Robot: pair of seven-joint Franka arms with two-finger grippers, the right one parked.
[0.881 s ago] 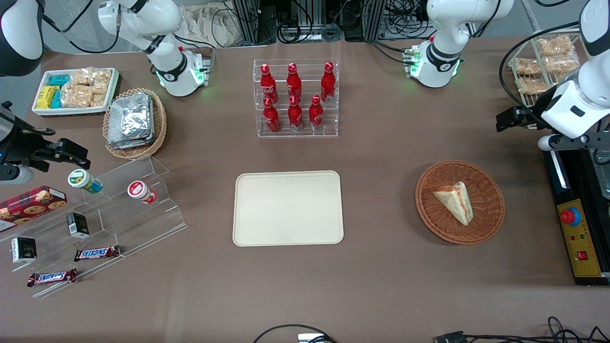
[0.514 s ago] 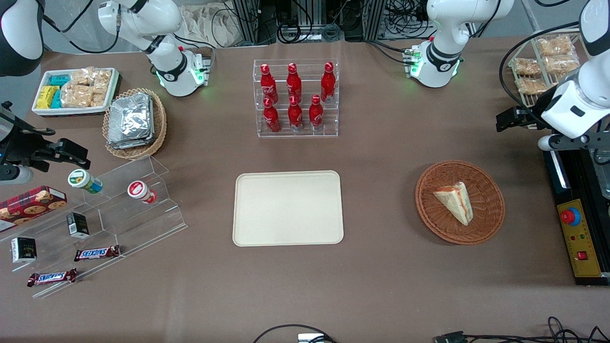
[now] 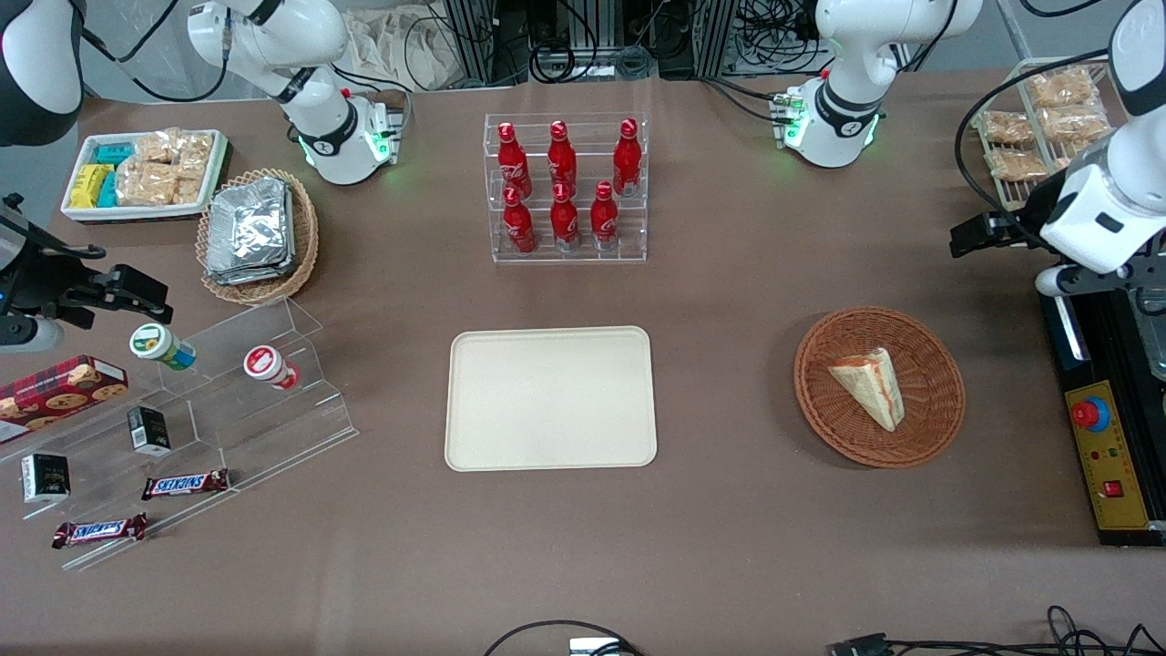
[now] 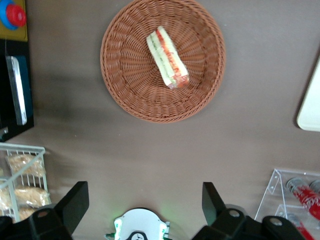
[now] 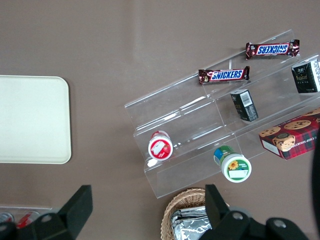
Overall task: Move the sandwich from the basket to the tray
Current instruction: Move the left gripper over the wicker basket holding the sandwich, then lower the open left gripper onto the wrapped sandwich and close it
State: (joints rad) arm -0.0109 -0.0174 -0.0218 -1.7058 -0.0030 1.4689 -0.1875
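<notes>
The tray (image 3: 550, 398) is sitting bare on the brown table (image 3: 729, 528), toward the parked arm's end from the basket (image 3: 938, 419). The sandwich (image 3: 870, 386) is lying in the basket, well apart from the fingers (image 4: 74, 202) and clear of them. The bottle rack (image 3: 567, 187) is standing farther from the front camera than the tray. The gripper (image 4: 145, 202) is hovering high, off the basket's rim toward the working arm's end, fingers spread wide, gripping nothing.
</notes>
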